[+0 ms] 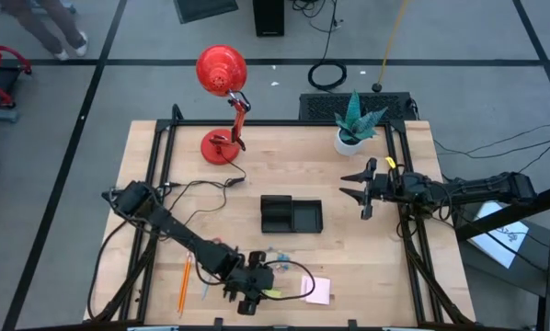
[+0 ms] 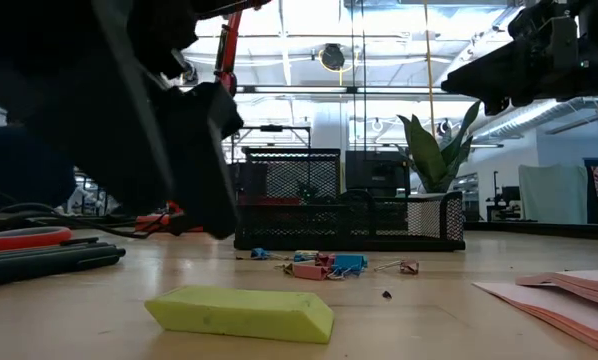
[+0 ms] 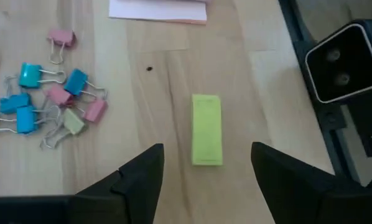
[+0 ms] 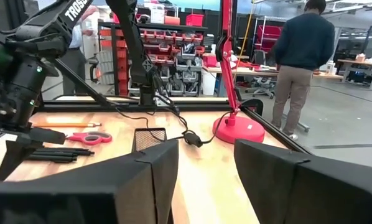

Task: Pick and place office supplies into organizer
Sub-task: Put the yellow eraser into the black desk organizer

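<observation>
Table (image 1: 284,267) carrying red lamp (image 1: 222,74) and potted plant (image 1: 353,124) along far edge, black organizer (image 1: 291,214) mid-table. Left gripper (image 3: 204,177) at near edge, fingers spread wide, holding nothing, straddling yellow-green piece (image 3: 206,129). Right gripper (image 1: 358,188) raised toward right edge, jaws apart, empty. Clips (image 3: 49,102) beside, sticky pad (image 1: 317,291) toward near edge.

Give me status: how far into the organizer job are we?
Early. Done: nothing that shows; no supplies are visible in the organizer. In hand: nothing gripped; the left claw hangs open over the yellow-green eraser on the table. The right claw waits open beside the organizer. Left: eraser, binder clips, pink sticky notes, orange pencil, scissors and pens.
</observation>
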Tool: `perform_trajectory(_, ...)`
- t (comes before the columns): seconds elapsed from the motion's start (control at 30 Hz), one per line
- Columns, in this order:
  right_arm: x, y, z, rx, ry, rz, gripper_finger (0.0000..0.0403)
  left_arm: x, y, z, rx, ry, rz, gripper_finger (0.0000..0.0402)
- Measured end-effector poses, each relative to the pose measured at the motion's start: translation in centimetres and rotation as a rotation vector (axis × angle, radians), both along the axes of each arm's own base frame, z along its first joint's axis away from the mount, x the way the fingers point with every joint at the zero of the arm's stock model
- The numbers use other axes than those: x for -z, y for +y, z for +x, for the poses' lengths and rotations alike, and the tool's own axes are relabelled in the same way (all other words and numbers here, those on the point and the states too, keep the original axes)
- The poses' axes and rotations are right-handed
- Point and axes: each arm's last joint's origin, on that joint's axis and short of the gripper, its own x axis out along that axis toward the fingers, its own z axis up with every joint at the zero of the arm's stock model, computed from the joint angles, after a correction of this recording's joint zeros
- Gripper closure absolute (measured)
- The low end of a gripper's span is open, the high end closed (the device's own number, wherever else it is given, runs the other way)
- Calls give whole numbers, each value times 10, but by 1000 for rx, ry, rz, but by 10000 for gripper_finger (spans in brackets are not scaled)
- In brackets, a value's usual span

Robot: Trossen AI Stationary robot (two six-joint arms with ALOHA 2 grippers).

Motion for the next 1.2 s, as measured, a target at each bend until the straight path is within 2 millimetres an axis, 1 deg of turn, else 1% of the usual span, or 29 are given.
perform_trajectory(0.13,0,0,0,0,1,0,250,-4,-6,1,21,-63,-6,156)
perform_trajectory(0.37,1,0,0,0,4,13,250,-5,-13,-3,14,-137,91,148)
perform_trajectory(0.47,1,0,0,0,2,22,250,2,-15,0,11,-149,86,135)
perform_trajectory(0.6,0,0,0,0,-2,23,250,19,-19,5,21,-152,81,119)
perform_trajectory(0.67,0,0,0,0,-3,23,250,24,-19,5,20,-142,83,113)
perform_trajectory(0.97,0,0,0,0,-7,23,250,28,-19,2,10,-100,87,108)
perform_trajectory(1.2,1,0,0,0,9,23,250,41,-22,2,10,-97,136,108)
